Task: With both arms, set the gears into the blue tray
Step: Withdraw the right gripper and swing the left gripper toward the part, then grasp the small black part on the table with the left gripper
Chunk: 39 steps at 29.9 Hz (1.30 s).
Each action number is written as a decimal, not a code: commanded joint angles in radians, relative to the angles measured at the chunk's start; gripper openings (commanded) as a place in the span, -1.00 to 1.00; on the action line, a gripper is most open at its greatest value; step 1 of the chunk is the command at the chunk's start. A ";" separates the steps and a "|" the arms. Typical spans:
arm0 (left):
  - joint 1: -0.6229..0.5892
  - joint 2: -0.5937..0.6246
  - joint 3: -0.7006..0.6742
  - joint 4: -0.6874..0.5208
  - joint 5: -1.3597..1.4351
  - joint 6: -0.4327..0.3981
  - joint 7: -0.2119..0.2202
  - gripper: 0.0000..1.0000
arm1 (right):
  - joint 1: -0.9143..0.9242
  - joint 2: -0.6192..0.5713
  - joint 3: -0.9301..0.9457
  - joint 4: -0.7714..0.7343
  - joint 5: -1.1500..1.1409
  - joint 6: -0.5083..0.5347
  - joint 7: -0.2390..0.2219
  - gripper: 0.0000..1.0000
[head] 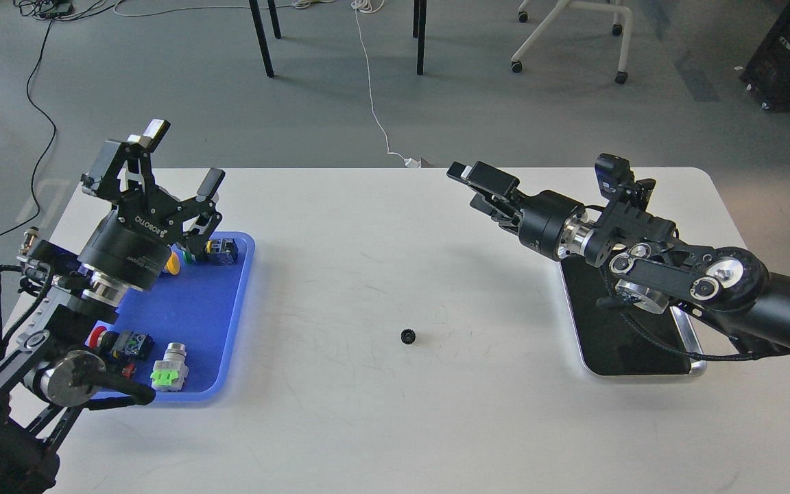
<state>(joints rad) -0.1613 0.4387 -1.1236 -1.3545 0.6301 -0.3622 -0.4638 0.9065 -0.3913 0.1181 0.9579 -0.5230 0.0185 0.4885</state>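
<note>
the scene is evenly and brightly lit, daylight-like and slightly cool. the white table shows no hard glare, only faint scuff marks. shadows are soft and diffuse: a pale one lies beside the blue tray on its right, another under the right arm. small highlights glint on the silver wrist rings. focus is sharp throughout, with mild wide-angle stretching toward the frame edges and no motion blur.

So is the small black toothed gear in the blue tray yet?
Out. The small black toothed gear lies on the white table, apart from the blue plastic tray.
</note>
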 commanded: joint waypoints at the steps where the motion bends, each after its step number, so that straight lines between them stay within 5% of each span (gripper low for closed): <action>1: -0.004 -0.002 0.007 0.000 0.022 0.000 -0.003 0.96 | -0.150 -0.017 0.234 0.001 0.060 0.053 0.000 0.93; 11: -0.063 0.001 0.034 0.000 0.340 -0.024 -0.025 0.96 | -0.350 -0.076 0.483 -0.016 0.414 0.250 0.000 0.95; 21: -0.392 0.046 0.403 -0.012 0.975 -0.084 -0.025 0.96 | -0.414 -0.127 0.506 -0.129 0.488 0.470 0.000 0.97; 31: -0.667 -0.051 0.792 0.150 1.552 -0.035 -0.025 0.91 | -0.436 -0.132 0.511 -0.150 0.488 0.470 0.000 0.97; 39: -0.718 -0.159 0.884 0.293 1.552 -0.024 -0.025 0.82 | -0.440 -0.138 0.509 -0.150 0.486 0.470 0.000 0.97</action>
<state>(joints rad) -0.8562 0.3155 -0.2717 -1.1103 2.1814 -0.3888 -0.4888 0.4666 -0.5284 0.6291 0.8084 -0.0352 0.4887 0.4888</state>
